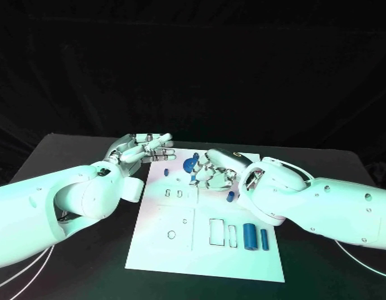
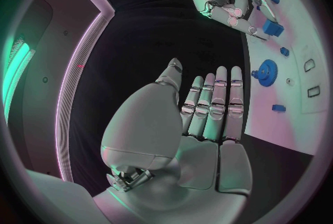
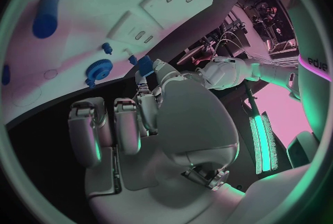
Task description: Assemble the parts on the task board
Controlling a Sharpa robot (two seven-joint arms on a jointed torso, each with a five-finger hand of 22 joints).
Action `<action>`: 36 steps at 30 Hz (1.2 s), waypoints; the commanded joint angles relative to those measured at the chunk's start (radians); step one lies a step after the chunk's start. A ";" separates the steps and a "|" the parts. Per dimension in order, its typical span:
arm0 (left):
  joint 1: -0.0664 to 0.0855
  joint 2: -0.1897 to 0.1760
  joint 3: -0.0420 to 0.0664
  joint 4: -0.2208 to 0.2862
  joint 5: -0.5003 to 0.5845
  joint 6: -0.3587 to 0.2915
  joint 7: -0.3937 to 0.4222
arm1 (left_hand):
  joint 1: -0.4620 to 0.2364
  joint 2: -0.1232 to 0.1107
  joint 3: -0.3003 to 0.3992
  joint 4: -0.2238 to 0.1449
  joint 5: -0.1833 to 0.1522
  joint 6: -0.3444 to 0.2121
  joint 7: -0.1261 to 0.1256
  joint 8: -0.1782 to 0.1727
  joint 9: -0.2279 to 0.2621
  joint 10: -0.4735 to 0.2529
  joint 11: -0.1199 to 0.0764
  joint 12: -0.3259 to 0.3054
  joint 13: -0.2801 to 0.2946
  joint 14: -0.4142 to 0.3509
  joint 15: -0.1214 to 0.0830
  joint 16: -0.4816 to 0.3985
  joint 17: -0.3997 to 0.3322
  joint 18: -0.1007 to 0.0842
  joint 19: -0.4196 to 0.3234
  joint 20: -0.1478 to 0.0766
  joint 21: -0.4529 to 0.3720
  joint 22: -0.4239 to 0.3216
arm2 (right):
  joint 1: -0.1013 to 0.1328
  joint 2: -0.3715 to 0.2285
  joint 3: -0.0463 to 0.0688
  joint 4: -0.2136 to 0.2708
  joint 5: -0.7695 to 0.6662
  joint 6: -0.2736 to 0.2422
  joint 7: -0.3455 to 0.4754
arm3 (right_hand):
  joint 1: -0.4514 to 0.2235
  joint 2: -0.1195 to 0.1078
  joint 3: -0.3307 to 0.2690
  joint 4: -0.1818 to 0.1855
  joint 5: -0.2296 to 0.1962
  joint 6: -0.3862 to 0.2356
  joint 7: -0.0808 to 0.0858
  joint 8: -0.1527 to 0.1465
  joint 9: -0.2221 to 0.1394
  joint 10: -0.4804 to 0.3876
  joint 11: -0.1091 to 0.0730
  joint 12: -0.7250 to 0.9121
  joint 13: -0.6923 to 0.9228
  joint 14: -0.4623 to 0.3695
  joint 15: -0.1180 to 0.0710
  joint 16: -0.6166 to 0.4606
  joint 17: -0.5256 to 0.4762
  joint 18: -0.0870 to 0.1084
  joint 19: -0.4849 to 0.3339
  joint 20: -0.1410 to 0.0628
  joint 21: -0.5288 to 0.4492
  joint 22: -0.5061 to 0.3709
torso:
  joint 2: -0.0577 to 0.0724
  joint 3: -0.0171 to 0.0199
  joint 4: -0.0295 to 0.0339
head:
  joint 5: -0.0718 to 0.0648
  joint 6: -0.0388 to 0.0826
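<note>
The white task board (image 1: pixel 188 240) lies in the middle of the table. My right hand (image 1: pixel 215 171) hovers over its far end and pinches a small blue part (image 3: pixel 144 63) at its fingertips, close to a blue gear (image 1: pixel 190 165) standing on the board. The same small blue part (image 2: pixel 272 28) and blue gear (image 2: pixel 265 73) appear in the left wrist view. My left hand (image 1: pixel 144 146) is off the board's far left corner, fingers (image 2: pixel 221 99) straight and holding nothing. Two blue cylinders (image 1: pixel 249 236) lie near the board's near right corner.
A small blue piece (image 1: pixel 232 196) lies on the board beside my right forearm. Rectangular slots (image 1: pixel 217 231) and round holes (image 1: pixel 172 235) mark the board's near half. A short blue peg (image 3: pixel 107 46) stands beside the gear. Black table (image 1: pixel 76 150) surrounds the board.
</note>
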 commanded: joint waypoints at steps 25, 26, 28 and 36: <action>0.001 -0.003 0.001 0.006 0.002 0.018 0.009 | -0.007 0.005 -0.005 -0.001 0.000 -0.004 0.001 -0.006 0.001 -0.006 -0.002 -0.003 0.000 0.001 0.003 -0.004 0.001 0.005 0.004 0.006 -0.002 -0.002 | -0.066 0.101 -0.011 -0.067 -0.240 0.031 -0.125 | -0.023 -0.016 -0.004 0.010 0.005 -0.007 -0.002 0.004 0.001 -0.001 0.003 -0.004 0.030 0.079 -0.006 -0.003 0.142 -0.006 0.105 -0.009 0.005 0.263 | 0.000 0.0012 -0.0010 | 0.017 -0.020; 0.001 -0.003 0.001 0.006 0.002 0.018 0.009 | -0.007 0.006 -0.005 -0.001 0.000 -0.003 0.001 -0.006 0.001 -0.006 -0.002 -0.003 0.000 0.001 0.003 -0.004 0.001 0.005 0.004 0.006 -0.002 -0.002 | -0.066 0.102 -0.011 -0.067 -0.242 0.031 -0.126 | -0.023 -0.016 -0.004 0.010 0.005 -0.007 -0.002 0.004 0.001 -0.001 0.003 -0.004 0.030 0.079 -0.006 -0.003 0.142 -0.006 0.105 -0.009 0.005 0.263 | 0.000 0.0010 -0.0013 | 0.017 -0.020; 0.001 -0.003 0.001 0.006 0.002 0.018 0.009 | -0.007 0.006 -0.005 -0.001 0.000 -0.003 0.001 -0.006 0.001 -0.006 -0.002 -0.003 0.000 0.001 0.003 -0.004 0.001 0.005 0.004 0.006 -0.002 -0.002 | -0.067 0.103 -0.011 -0.067 -0.245 0.032 -0.126 | -0.024 -0.017 -0.005 0.010 0.004 -0.008 -0.001 0.004 0.001 -0.002 0.003 -0.005 0.029 0.079 -0.006 -0.003 0.142 -0.006 0.105 -0.009 0.005 0.263 | 0.000 0.0011 -0.0014 | 0.017 -0.020; 0.001 -0.004 0.001 0.005 0.002 0.019 0.008 | -0.007 0.006 -0.005 -0.001 0.000 -0.003 0.001 -0.006 0.001 -0.006 -0.002 -0.003 0.000 0.001 0.003 -0.004 0.001 0.005 0.004 0.006 -0.002 -0.002 | -0.069 0.108 -0.011 -0.079 -0.250 0.042 -0.126 | -0.024 -0.022 -0.005 0.009 -0.003 -0.013 0.000 0.002 0.000 -0.004 0.004 -0.008 0.028 0.079 -0.005 -0.004 0.141 -0.006 0.105 -0.008 0.005 0.263 | -0.001 0.0009 -0.0015 | 0.017 -0.022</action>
